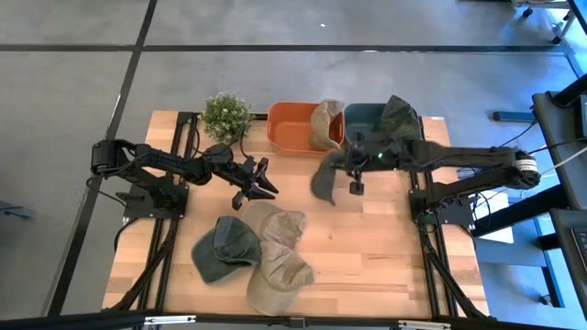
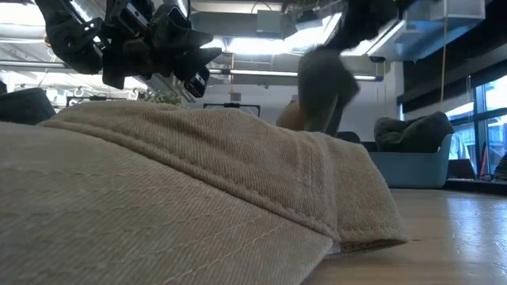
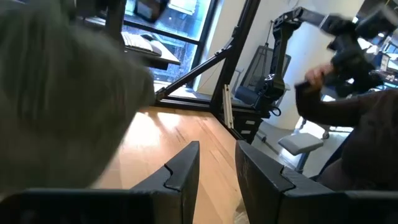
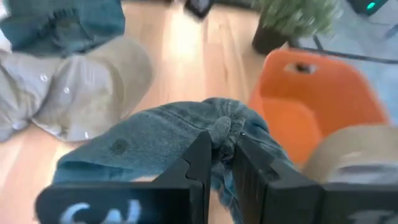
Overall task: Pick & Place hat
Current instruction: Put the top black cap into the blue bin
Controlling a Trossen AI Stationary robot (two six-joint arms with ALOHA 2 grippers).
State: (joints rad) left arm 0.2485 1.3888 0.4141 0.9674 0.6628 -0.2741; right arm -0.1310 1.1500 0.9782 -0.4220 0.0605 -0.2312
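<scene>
Right gripper [image 1: 354,174]: up over the table at about 1 o'clock from table centre, fingers pinched tight on a fold of the dark grey-green hat [image 1: 325,180]. The right wrist view has the cloth bunched right between the two pads.
Held hat: off the wood, hanging limp from the gripper, just in front of the gap between the two bins. From the low view [image 2: 325,87] it dangles in mid-air.
Orange bin [image 1: 292,137]: at 12 o'clock along the far edge, a tan hat [image 1: 325,123] draped over its right wall.
Blue bin [image 1: 367,117]: right beside the orange one, at 1 o'clock, with a dark hat [image 1: 400,117] slumped over its right rim.
Left gripper [image 1: 260,183]: hovering at 10 o'clock, fingers a little apart, nothing between them in the left wrist view [image 3: 217,168].
Pile on the table: three hats at 7 o'clock, touching and overlapping, a green hat [image 1: 223,247] on the left, two beige hats [image 1: 281,246] beside it.
Plant [image 1: 226,115]: small potted green, at 11 o'clock, left of the orange bin.
Table [image 1: 385,247]: pale wood.
</scene>
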